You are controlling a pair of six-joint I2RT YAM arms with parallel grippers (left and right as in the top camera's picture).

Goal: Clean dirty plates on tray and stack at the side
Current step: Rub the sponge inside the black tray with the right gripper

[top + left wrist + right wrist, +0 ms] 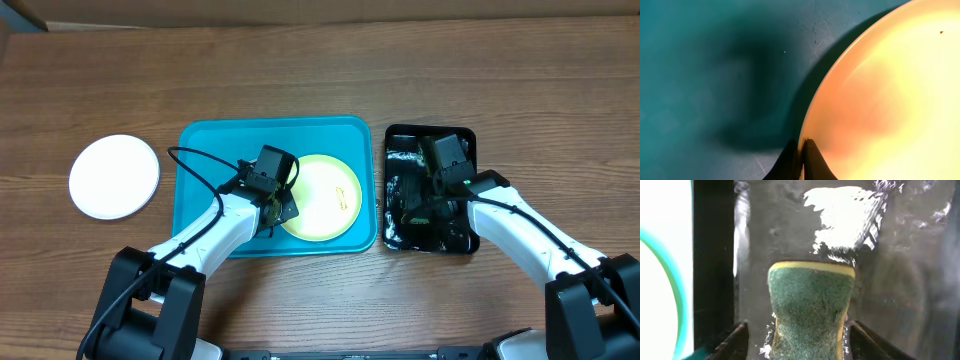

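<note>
Yellow-green plate lies in turquoise tray; left gripper jaws pinched on its left rim. Right gripper is open around green sponge over wet black tray. White plate on table, left of tray.

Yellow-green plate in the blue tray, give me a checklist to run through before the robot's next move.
1. The left hand pinches the yellow-green plate at its rim: ok.
2. The right hand grips the sponge: not ok, its fingers are open.
3. The sponge is at the plate: not ok, it is over the black tray.
4. The plate is spotless: not ok, a dark speck shows.
5. The white plate is free for stacking: ok.
</note>
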